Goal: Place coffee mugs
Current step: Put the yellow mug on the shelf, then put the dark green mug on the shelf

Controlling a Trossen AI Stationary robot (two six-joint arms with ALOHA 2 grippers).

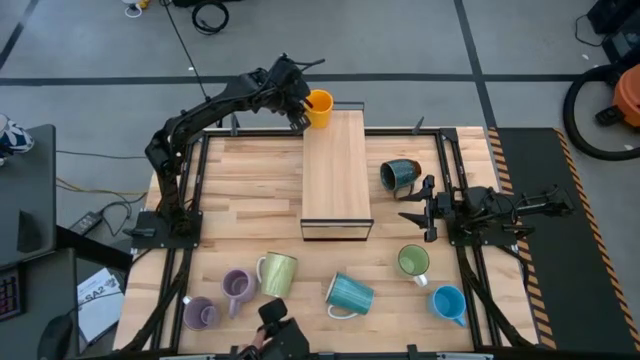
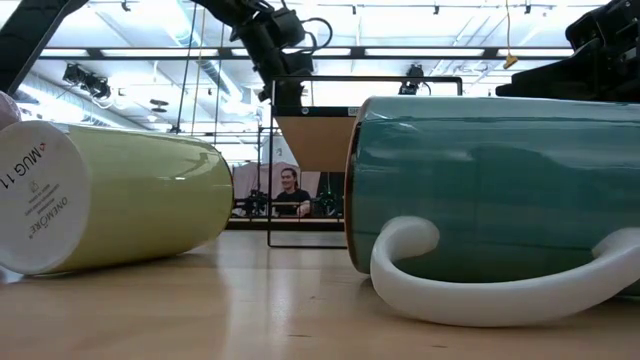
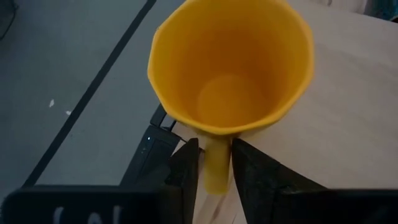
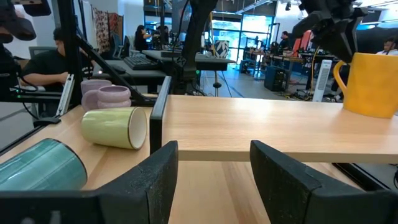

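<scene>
Orange mug (image 1: 319,108) sits upright at the far left corner of the raised wooden shelf (image 1: 337,165), left tool (image 1: 297,112) pinching its handle; high view shows the other seven off the shelf on the counter (image 1: 250,190): dark teal mug (image 1: 400,175) on its side right of the shelf, green (image 1: 413,262) and blue (image 1: 448,302) upright, ribbed teal (image 1: 350,294) and yellow-green (image 1: 277,272) tipped over, two lilac (image 1: 237,285) near left front; so judged one nearly placed, seven left; right tool (image 1: 427,208) waits beside the shelf, fingers spread; low view: ribbed teal mug (image 2: 500,185) lies long axis sideways, handle toward camera; left wrist view: orange mouth faces camera, fingers (image 3: 183,171) clamp the handle; right wrist view: own fingers (image 4: 155,177) apart, orange mug (image 4: 372,84) upright on shelf.
</scene>
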